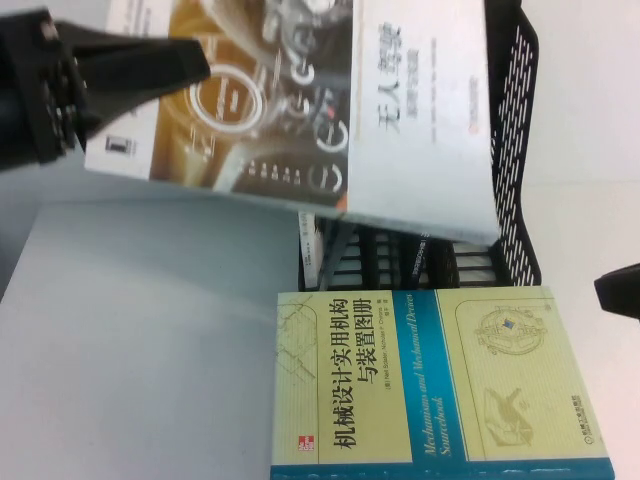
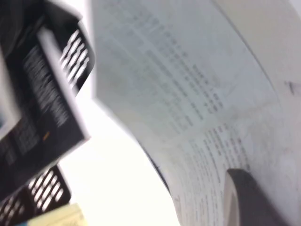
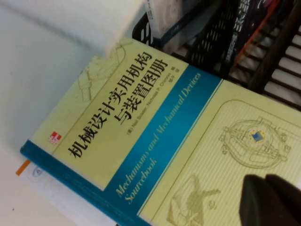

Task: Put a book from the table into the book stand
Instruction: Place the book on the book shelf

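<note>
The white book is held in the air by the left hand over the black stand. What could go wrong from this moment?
1. The left hand grips the white book only at one edge, and its pages bow in the left wrist view, so it may sag or slip.
2. Books already stand in the book stand, so the lowered book could catch on them or on the rim.
3. The green book lies against the stand's front and could be knocked.
The right hand waits at the table's right edge.

Left pincer [image 1: 165,70] matte black, wedge-shaped (screws on housing); right pincer [image 1: 618,290] black.
</note>
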Controlling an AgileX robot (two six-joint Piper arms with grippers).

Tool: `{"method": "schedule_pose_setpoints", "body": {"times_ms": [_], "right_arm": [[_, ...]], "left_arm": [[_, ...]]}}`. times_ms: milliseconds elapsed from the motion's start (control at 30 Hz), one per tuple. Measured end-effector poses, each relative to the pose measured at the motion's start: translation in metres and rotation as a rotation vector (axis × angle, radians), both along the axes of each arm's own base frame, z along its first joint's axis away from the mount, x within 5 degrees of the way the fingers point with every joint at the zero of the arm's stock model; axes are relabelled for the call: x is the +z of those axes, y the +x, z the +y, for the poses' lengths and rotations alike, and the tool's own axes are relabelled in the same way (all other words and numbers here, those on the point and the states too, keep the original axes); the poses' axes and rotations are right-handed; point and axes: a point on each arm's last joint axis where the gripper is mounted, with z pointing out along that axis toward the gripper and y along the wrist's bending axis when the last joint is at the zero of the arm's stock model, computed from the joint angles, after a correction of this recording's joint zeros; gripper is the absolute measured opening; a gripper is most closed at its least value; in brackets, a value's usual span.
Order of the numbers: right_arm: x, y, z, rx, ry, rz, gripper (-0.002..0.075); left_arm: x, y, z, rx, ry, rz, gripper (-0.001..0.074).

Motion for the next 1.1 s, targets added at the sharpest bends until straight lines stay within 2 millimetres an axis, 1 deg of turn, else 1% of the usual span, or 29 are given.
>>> {"method": "schedule_pose_setpoints", "body": {"times_ms": [33,100,167,233,333,433,467,533,733,833,967,1100], "right_arm": [[0.000,-0.001,0.000,0.001,-0.002,0.003,-0.0003],[-0.001,-0.003,-0.001,0.004,-0.009,0.017,-0.0003],[-0.001,-0.003,-0.001,-0.001,-0.015,0.032,-0.0003],[-0.002,-0.004,-0.003,-0.023,-0.026,0.041,-0.0003],[0.000,-0.006,-0.009,-0.083,-0.046,0.038,-0.0003],[0.004,-0.011,-0.018,-0.147,-0.078,0.016,-0.0003],[0.006,-0.014,-0.021,-0.167,-0.088,0.006,-0.0003],[0.010,-0.021,-0.026,-0.193,-0.099,-0.011,-0.0003],[0.024,-0.042,-0.037,-0.221,-0.093,-0.084,-0.0003],[0.028,-0.049,-0.040,-0.227,-0.090,-0.108,-0.0003],[0.030,-0.054,-0.044,-0.238,-0.098,-0.127,-0.0003],[0.031,-0.055,-0.045,-0.246,-0.109,-0.132,-0.0003]], "left_arm": [[0.014,-0.001,-0.002,0.001,0.005,-0.024,0.0099],[0.033,0.001,-0.007,0.011,0.028,-0.059,0.0099],[0.051,0.003,-0.017,0.004,0.067,-0.098,0.0099],[0.064,0.010,-0.031,-0.013,0.107,-0.109,0.0099],[0.072,0.024,-0.053,-0.027,0.181,-0.096,0.0099],[0.073,0.046,-0.076,-0.003,0.285,-0.072,0.0099],[0.075,0.051,-0.081,0.012,0.322,-0.078,0.0099],[0.075,0.067,-0.095,0.039,0.376,-0.066,0.0099],[0.072,0.110,-0.125,0.106,0.419,-0.038,0.0099],[0.066,0.126,-0.138,0.146,0.428,-0.019,0.0099],[0.051,0.143,-0.153,0.166,0.457,0.007,0.0098],[0.039,0.150,-0.165,0.216,0.528,0.000,0.0098]]}}
